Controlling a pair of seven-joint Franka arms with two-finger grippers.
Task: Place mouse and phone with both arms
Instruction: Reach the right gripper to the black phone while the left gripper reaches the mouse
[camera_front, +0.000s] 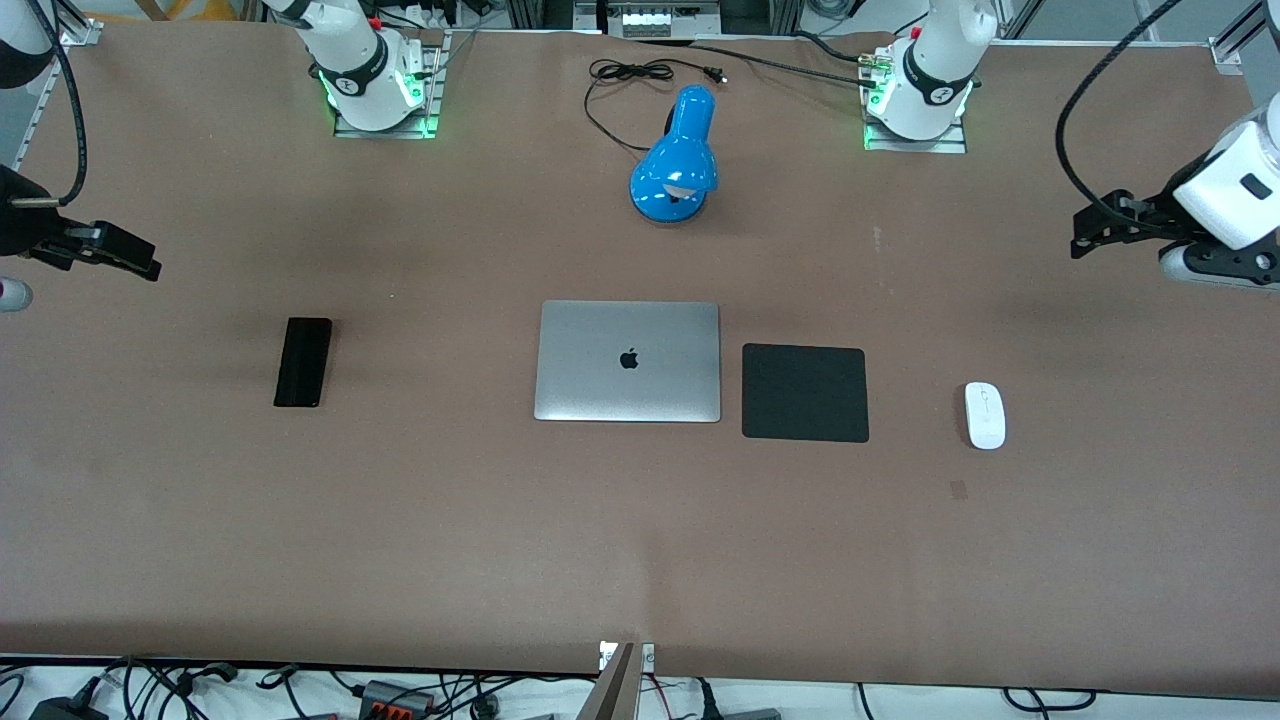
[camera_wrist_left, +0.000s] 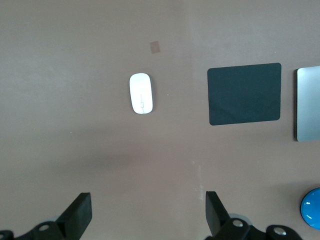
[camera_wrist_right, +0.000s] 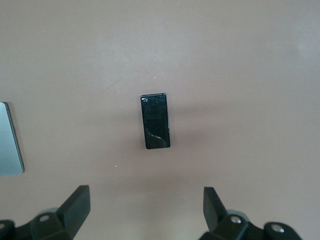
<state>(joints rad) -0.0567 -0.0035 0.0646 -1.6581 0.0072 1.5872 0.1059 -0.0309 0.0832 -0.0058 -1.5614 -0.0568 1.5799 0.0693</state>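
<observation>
Brown table (camera_front: 400, 520), wide and flat, edges running along the robots' bases and along the front camera's side. Left gripper (camera_front: 1085, 232), black two-finger claw, up in the air over bare table at the left arm's end, fingers (camera_wrist_left: 80, 215) spread wide, holding nothing. Small white oval mouse (camera_front: 985, 415) with thin grey centre line, flat on the table, well apart from that claw, lying ahead of its open fingers in the left wrist view (camera_wrist_left: 141, 93), bare brown surface on every side of it. Black square pad (camera_front: 805, 393), matte, between the mouse and the closed silver laptop (camera_front: 628, 361); pad edge just beside the laptop edge, a narrow strip of table showing between them; a clear gap between pad and mouse. Right gripper (camera_front: 110, 250), black two-finger claw, up in the air over bare table at the right arm's end, fingers (camera_wrist_right: 75, 207) spread wide, empty. Slim black rectangular phone (camera_front: 303, 361) with glossy face, flat on the table, well apart from that claw, ahead of its open fingers in the right wrist view (camera_wrist_right: 155, 121), open table all round, wide bare stretch between it and the laptop. Blue desk lamp (camera_front: 678, 160), head down, farther from the front camera than the laptop, black cord (camera_front: 625, 75) trailing toward the bases.
</observation>
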